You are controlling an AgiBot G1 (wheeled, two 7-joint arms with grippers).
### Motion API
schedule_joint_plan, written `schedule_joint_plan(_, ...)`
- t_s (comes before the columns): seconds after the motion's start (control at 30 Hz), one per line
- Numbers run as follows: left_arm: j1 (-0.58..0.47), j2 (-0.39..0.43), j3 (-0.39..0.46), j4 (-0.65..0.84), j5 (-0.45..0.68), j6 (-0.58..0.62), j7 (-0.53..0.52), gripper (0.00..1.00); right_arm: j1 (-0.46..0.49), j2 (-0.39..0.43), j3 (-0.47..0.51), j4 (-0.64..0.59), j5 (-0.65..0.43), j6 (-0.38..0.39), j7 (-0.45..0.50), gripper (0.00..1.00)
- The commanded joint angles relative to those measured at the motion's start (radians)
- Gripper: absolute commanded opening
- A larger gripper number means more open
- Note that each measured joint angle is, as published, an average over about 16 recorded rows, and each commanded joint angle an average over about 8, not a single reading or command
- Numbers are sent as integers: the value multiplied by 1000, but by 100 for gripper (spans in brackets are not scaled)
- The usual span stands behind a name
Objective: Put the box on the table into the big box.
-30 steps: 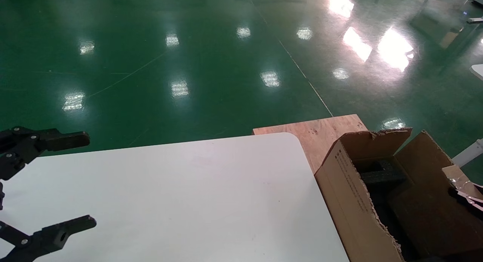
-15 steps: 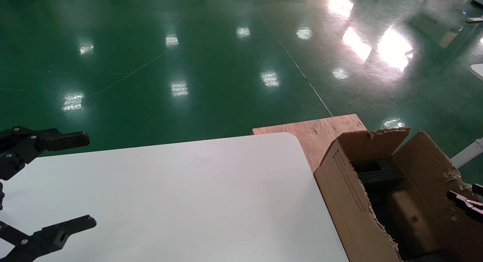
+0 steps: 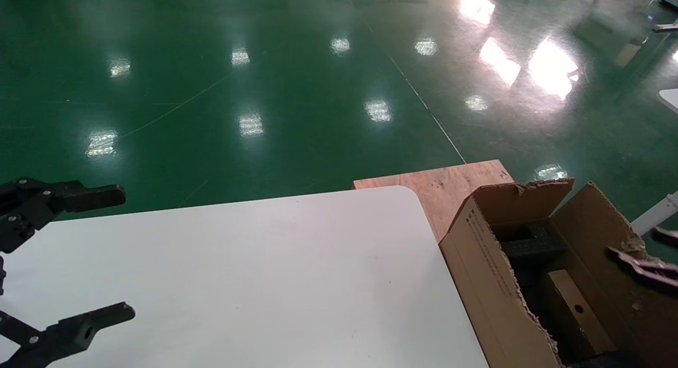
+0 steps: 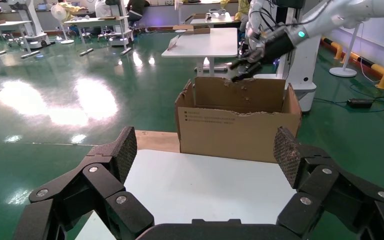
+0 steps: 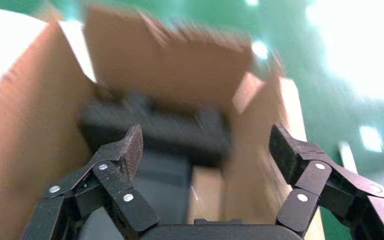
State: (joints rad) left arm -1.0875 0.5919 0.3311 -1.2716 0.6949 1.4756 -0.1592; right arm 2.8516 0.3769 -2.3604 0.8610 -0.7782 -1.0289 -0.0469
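The small brown box [image 3: 576, 315], with a round dark hole in its upper face, lies inside the big box [image 3: 490, 272] beside black foam [image 3: 532, 246]. The big box stands off the right end of the white table [image 3: 265, 278]. My right gripper [image 3: 654, 249] is open and empty above the big box's right wall. In the right wrist view it [image 5: 205, 147] hangs over the small box [image 5: 205, 200] and the foam [image 5: 155, 130]. My left gripper [image 3: 79, 257] is open and empty over the table's left end. It [image 4: 205, 150] faces the big box [image 4: 237, 127] in the left wrist view.
A brown plywood board [image 3: 450, 185] lies under the big box, behind the table's far right corner. Shiny green floor [image 3: 265, 92] lies beyond. A white post [image 3: 657, 214] stands at the far right.
One second ago my right gripper held the small box above the big box. It has let go, the small box now lies inside, and the open gripper has risen slightly.
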Motion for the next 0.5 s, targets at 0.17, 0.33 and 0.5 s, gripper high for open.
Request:
schedule_joint_plan(0.17, 0, 0, 0, 0, 0, 0, 0, 100, 16, -63, -44, 158, 74, 21, -14, 100)
schedule_joint_plan(0.33, 0, 0, 0, 0, 0, 0, 0, 100, 14, -127, -109, 289, 153, 98, -32, 100)
schedule_joint_plan(0.5, 0, 0, 0, 0, 0, 0, 0, 100, 9, -177, -161, 385, 199, 177, -54, 100)
